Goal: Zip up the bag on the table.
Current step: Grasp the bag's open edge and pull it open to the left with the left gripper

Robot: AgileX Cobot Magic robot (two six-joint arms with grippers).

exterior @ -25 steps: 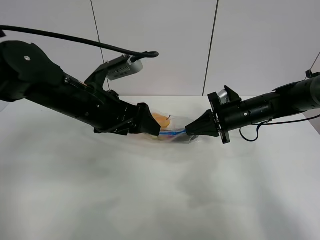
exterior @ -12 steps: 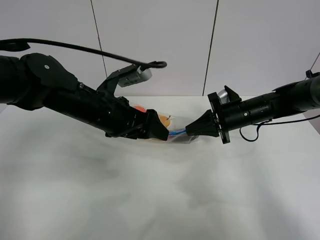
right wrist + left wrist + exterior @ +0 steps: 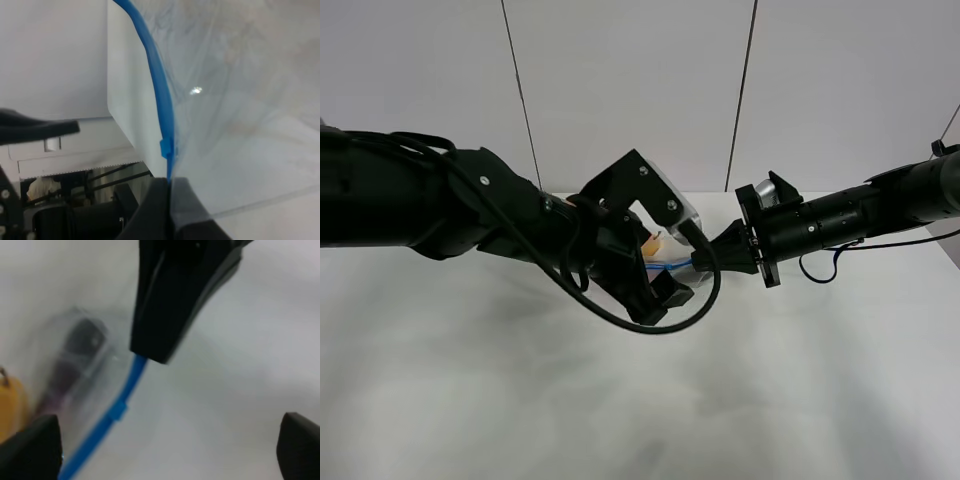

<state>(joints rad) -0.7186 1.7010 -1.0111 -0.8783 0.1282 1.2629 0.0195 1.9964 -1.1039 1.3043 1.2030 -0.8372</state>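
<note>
the fingers (image 3: 150,212) of our right gripper (image 3: 705,262) are pressed together on the end of the blue seal strip (image 3: 159,100). our left gripper (image 3: 660,298) has its fingertips (image 3: 30,445) wide apart, gripping nothing, near that strip. the bag (image 3: 656,243) lies on the table (image 3: 620,400) between our two arms, orange fruit (image 3: 10,405) showing through.
</note>
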